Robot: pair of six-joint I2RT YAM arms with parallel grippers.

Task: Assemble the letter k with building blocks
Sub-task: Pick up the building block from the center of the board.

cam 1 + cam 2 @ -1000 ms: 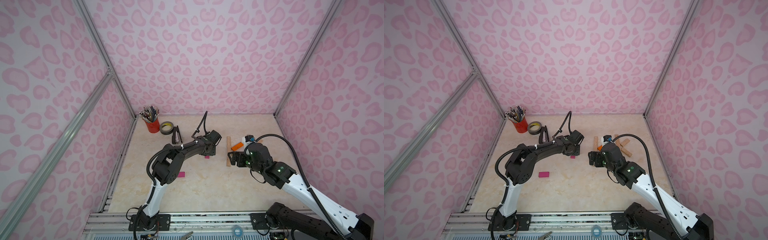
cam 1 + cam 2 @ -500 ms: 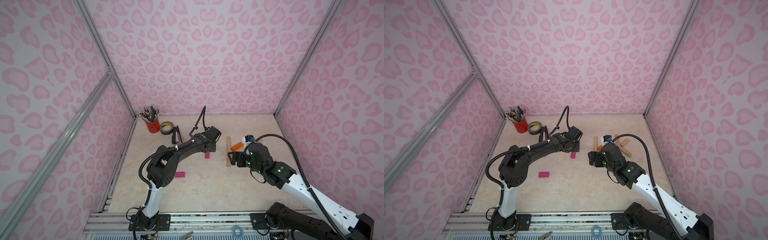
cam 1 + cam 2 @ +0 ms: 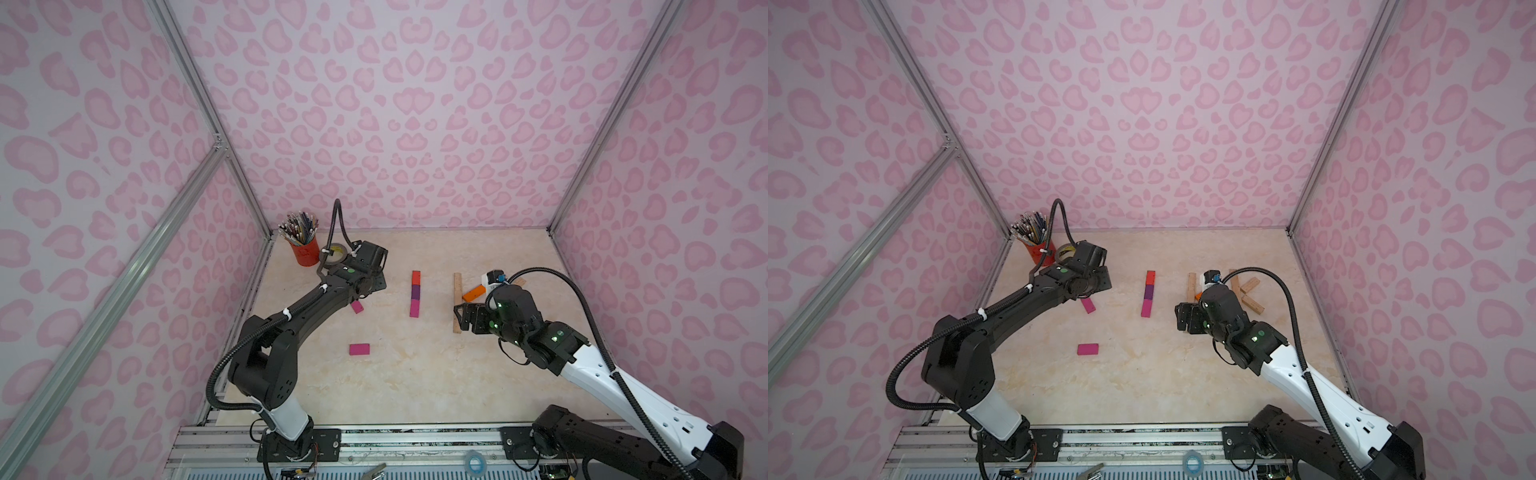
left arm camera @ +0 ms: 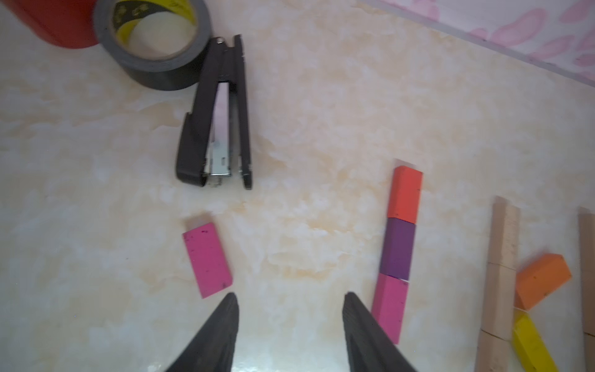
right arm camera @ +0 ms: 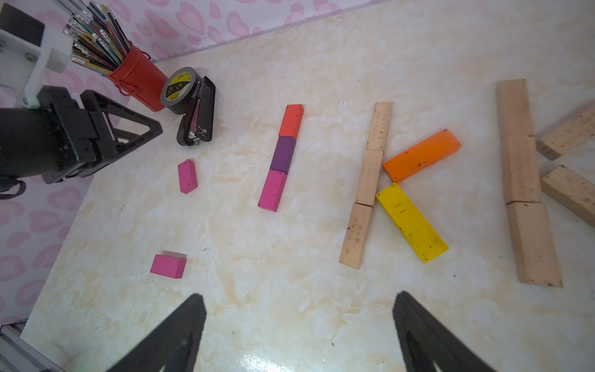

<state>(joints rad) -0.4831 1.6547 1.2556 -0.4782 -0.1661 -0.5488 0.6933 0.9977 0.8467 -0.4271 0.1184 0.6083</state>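
Red, purple and pink building blocks lie end to end in a column (image 3: 415, 294) (image 4: 399, 248) (image 5: 283, 157) at mid-table. My left gripper (image 4: 291, 298) is open and empty, between that column and a loose pink block (image 4: 207, 259) (image 3: 357, 307). Another magenta block (image 3: 359, 349) (image 5: 168, 266) lies nearer the front. To the right, a wood column (image 5: 367, 183) with an orange block (image 5: 421, 155) and a yellow block (image 5: 411, 223) forms a K shape. My right gripper (image 5: 298, 298) (image 3: 465, 320) hovers wide open in front of it, holding nothing.
A black stapler (image 4: 219, 116), a grey tape roll (image 4: 154, 42) and a red pencil cup (image 3: 304, 251) stand at the back left, close behind the left arm. A second wood column (image 5: 524, 180) with two loose wood blocks lies at the far right.
My left gripper has opened and drawn back to the left, away from the coloured column, which now shows whole. The right arm has not moved.
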